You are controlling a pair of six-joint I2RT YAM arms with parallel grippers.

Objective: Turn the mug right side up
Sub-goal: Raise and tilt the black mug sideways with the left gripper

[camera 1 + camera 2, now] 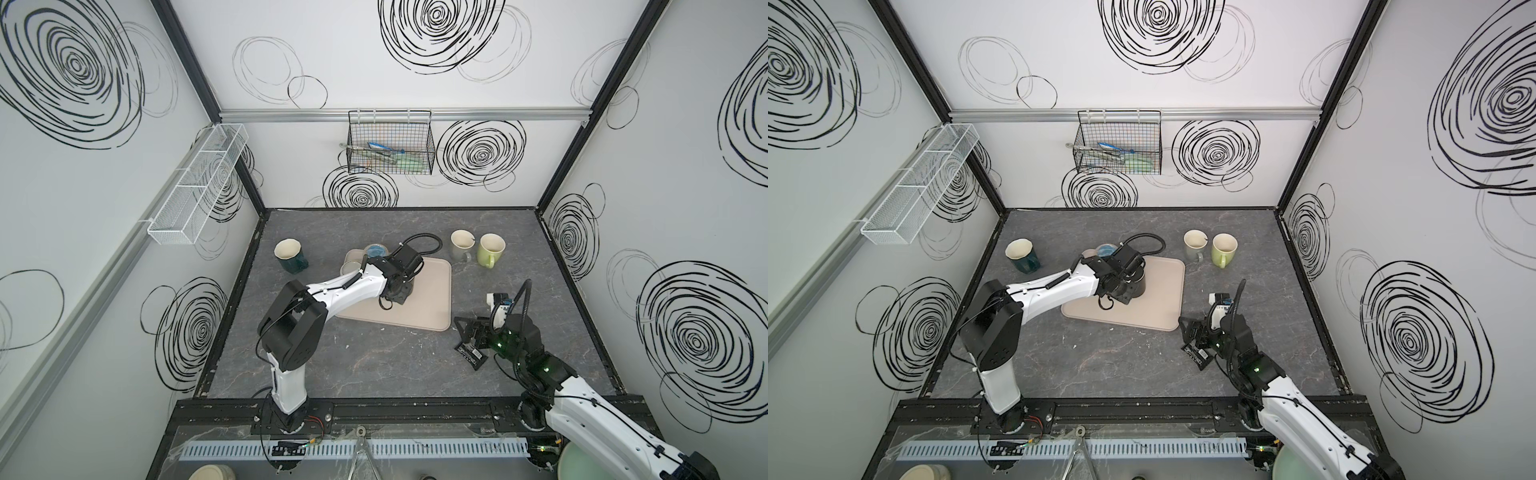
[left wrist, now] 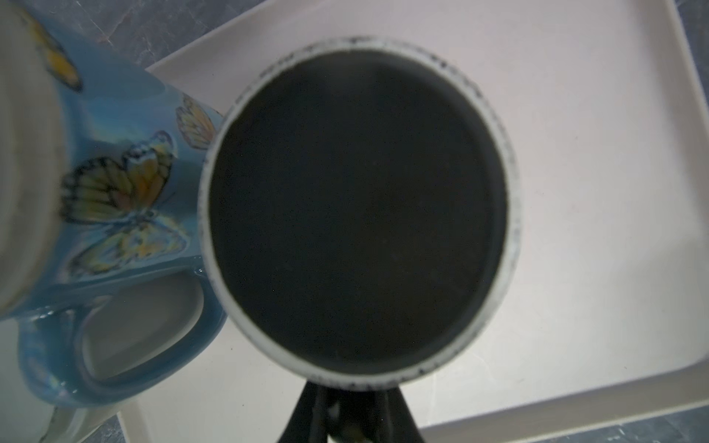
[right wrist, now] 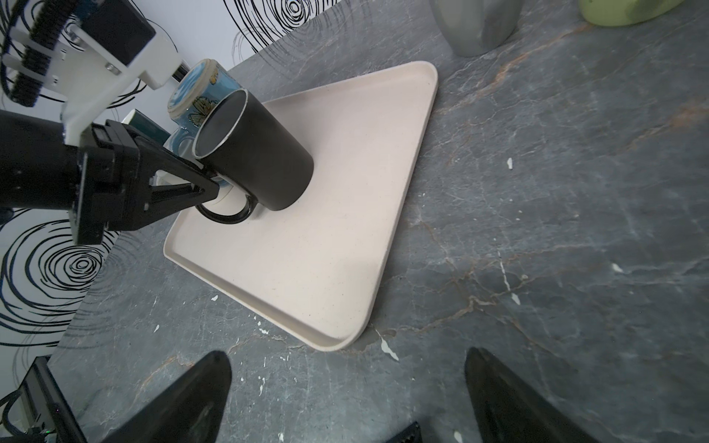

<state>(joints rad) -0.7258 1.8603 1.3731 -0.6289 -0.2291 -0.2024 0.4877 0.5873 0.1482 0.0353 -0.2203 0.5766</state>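
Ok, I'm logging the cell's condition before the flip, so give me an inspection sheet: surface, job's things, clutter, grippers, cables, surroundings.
Surface: dark marbled table with scattered white flecks.
Job's things: black mug stands on the beige tray, apparently base-up.
Clutter: blue butterfly mug, base-up, right beside it; teal mug, grey mug and green mug stand upright on the table.
Grippers: left gripper shut on the black mug's handle; right gripper open, low over the table near the tray.
Cables: black corrugated hose loops at the left wrist, a second hose at the right; no snag seen.
Surroundings: black wire basket holding utensils on the back wall; white mesh rack on the left wall.
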